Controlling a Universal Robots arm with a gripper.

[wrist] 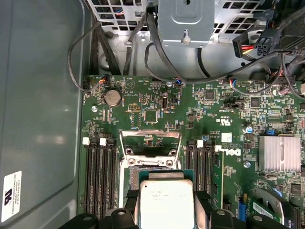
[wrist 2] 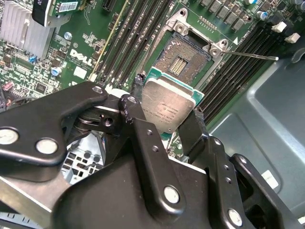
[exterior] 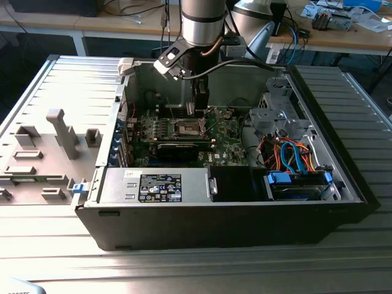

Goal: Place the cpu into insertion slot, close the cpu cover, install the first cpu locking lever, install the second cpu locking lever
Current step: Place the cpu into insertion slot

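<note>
Plainly, the gripper (wrist 2: 167, 102) has its 2 black fingers (wrist 2: 193, 131) clamped on opposite edges of the cpu (wrist 2: 167, 107), a flat square chip with a dull grey metal top and a thin green rim. The chip is held close over the near edge of the socket (wrist 2: 183, 59) and is not seated in it. The socket is a square recess floored with fine gold contacts, bare and uncovered. Beside it a thin bright wire lever (wrist 2: 252, 55) juts out across the long black memory slots (wrist 2: 238, 67).

In the first wrist view the cover (wrist: 150, 143), a thin silvery frame with an open window, stands swung up at the socket's far edge. The cpu (wrist: 166, 202) sits in front of it between the fingers (wrist: 202, 200). A finned grey heatsink (wrist: 279, 153) lies well off to one side on the green board (wrist: 157, 102).

In the exterior view the arm (exterior: 202, 24) comes straight down into the open black case (exterior: 245, 214), which lies on a ribbed metal desk (exterior: 184, 269). The gripper (exterior: 195, 109) hangs just over the socket (exterior: 187, 127) mid-board. This view also takes in the silver power supply (exterior: 156, 187) along the case's near wall.
</note>
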